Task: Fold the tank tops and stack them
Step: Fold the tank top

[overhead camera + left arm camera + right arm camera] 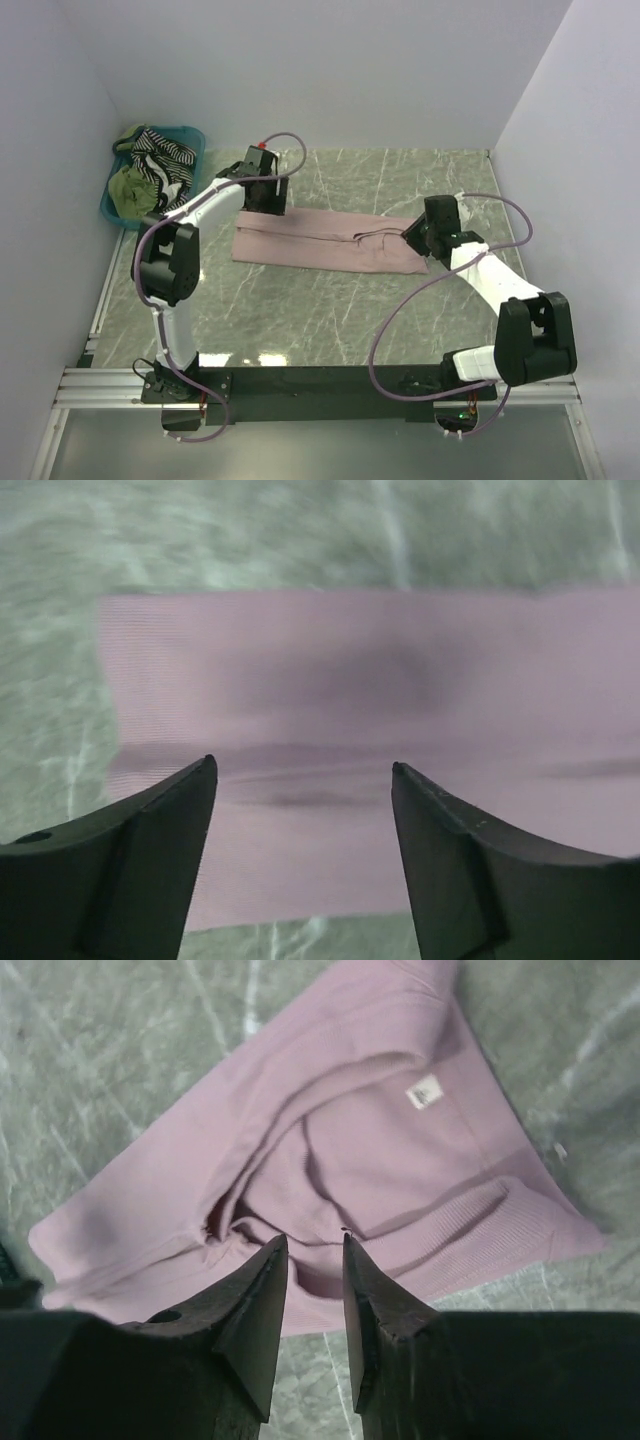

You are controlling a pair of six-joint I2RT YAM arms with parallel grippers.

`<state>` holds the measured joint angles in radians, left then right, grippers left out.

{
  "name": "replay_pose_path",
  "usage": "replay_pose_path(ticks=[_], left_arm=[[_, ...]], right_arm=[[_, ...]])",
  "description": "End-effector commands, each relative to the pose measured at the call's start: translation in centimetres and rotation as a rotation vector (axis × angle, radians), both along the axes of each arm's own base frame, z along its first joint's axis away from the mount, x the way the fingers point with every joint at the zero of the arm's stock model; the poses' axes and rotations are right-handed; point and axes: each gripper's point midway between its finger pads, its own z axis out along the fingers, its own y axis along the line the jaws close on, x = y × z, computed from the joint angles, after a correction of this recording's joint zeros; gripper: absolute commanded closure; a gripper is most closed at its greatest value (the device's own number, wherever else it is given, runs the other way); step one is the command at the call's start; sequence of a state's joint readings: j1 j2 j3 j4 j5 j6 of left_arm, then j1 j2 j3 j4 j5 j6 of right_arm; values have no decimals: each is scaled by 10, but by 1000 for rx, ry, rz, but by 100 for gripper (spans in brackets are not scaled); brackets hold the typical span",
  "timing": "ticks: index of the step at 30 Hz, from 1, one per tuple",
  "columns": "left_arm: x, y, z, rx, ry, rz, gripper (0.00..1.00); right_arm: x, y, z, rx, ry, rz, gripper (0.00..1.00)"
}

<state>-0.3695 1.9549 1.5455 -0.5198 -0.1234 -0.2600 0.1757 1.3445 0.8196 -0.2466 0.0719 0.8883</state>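
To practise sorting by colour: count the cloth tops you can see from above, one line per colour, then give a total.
Dusty pink top, folded lengthwise: 1
Olive green top, in the teal basket: 1
Black-and-white striped top, in the same basket: 1
Total: 3 seen; the heap in the basket may hide more.

Lab booth: white walls, marbled table

I see my left gripper reached far forward, jaws wide; right gripper angled down, jaws only narrowly parted.
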Motion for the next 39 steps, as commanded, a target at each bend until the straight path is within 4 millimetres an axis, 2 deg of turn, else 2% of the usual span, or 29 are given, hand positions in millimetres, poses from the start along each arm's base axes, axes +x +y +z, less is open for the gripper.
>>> replay_pose_path(ticks=[1, 3, 5, 6, 7, 9, 12, 13, 15, 16, 22, 26, 32, 35, 39], left_arm=[[-22, -32, 29, -59, 1, -316, 23], [-21, -33, 29, -38, -31, -322, 20], [-28, -35, 17, 4, -17, -377, 19], [-33, -43, 14, 39, -17, -430, 19], [-31, -40, 6, 93, -14, -421, 19], [-34, -51, -1, 112, -12, -466, 19], [-28, -54, -10, 148, -35, -522, 20], [-27, -57, -8, 142, -52, -546, 20], [-24, -62, -8, 140, -111, -608, 19], [-24, -64, -1, 138, -143, -631, 18], [-21, -77, 13, 40, -251, -762, 16], [-18, -77, -2, 39, -230, -771, 16], [-14, -77, -26, 4, -179, -660, 17], [-26, -78, -40, -39, -120, -641, 18], [-38, -80, -50, -56, -82, -642, 17]], right_arm=[[-3, -7, -13, 31, 36, -108, 64], [-6, -10, -22, 20, 78, -130, 63], [-6, -11, -26, 20, 95, -153, 62], [-7, -16, -32, 19, 116, -178, 61], [-9, -17, -36, 20, 127, -187, 61], [-8, -21, -39, 41, 128, -212, 60], [-3, -25, -41, 49, 139, -239, 60], [3, -26, -37, 52, 129, -248, 59], [6, -26, -42, 53, 147, -265, 59], [11, -25, -39, 58, 146, -274, 59], [17, -18, -60, 105, 237, -312, 59], [17, -23, -75, 78, 293, -356, 59], [25, -33, -85, 34, 340, -384, 59], [30, -42, -82, 17, 339, -398, 59], [37, -47, -79, 5, 341, -395, 59]])
